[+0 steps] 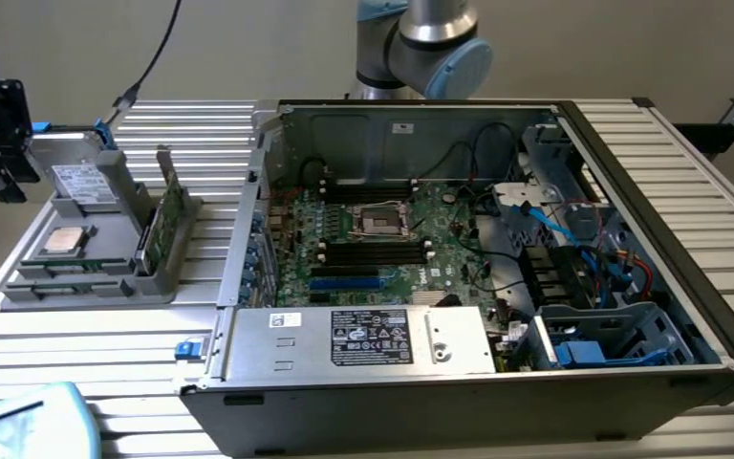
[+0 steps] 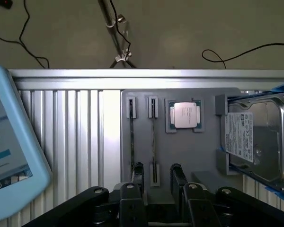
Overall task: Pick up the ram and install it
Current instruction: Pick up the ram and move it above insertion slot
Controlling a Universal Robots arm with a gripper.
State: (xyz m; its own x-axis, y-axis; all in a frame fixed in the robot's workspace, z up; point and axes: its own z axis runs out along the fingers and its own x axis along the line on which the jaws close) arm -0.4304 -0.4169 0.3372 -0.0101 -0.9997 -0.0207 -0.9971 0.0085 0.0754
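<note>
Ram (image 2: 154, 142) stands on edge in the gray holder tray (image 2: 203, 156), with a second stick (image 2: 131, 137) just beside it, then the processor chip (image 2: 185, 115) and the hard drive (image 2: 255, 142). From the wrist view the gripper (image 2: 157, 169) is released, its fingers apart near the ram's end. The exterior view adds the open computer case (image 1: 469, 411) and its motherboard (image 1: 457, 215). Label print is unreadable.

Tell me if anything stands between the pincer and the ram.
Nothing visible does. The open pincer faces the ram, which stands on edge in the gray holder, in line with the gap between the fingers. A second stick stands in the neighbouring slot, beside the path, not across it.
</note>
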